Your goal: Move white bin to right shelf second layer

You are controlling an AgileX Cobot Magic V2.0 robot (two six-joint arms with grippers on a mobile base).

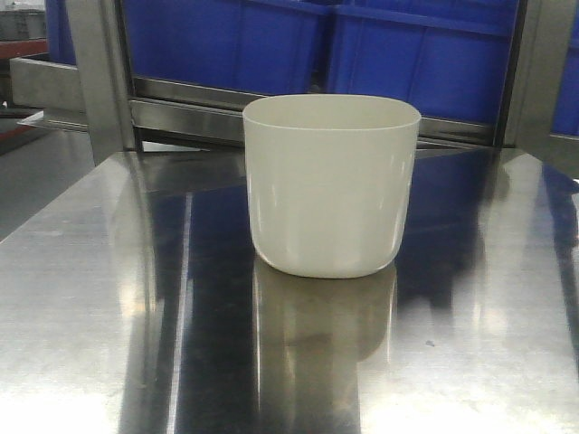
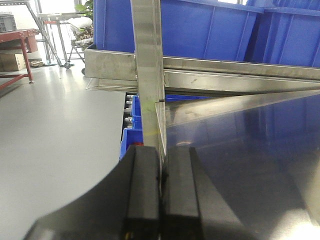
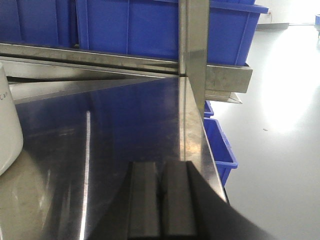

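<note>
Step in hand is the approach, nothing is grasped yet. The white bin [image 1: 331,185] stands upright and empty-looking on the steel table top [image 1: 109,298], roughly centred and towards the far edge, just in front of the rack's front bar [image 1: 181,113], with blue crates [image 1: 271,45] on the level behind it. Your left gripper [image 2: 161,200] has its fingers pressed together on nothing and hangs over the table's left edge, in line with the rack's upright post [image 2: 147,75]. Your right gripper [image 3: 160,195] is likewise closed and empty, low over the table near its right edge, with the bin's wall just cutting into the left of its wrist view [image 3: 7,125], so both are well apart from the bin. I can't pick out the right shelf second layer in any view, so confirm where it is before you commit to a lift. My read on the next move: spread the jaws of at least one arm and bring it in on the bin. The walls are glossy, tapered and have no handles, so a one-sided rim pinch may slip. A two-arm squeeze on opposite walls looks safer. Keep it level and watch the right-hand post [image 3: 192,50] on the way out.
</note>
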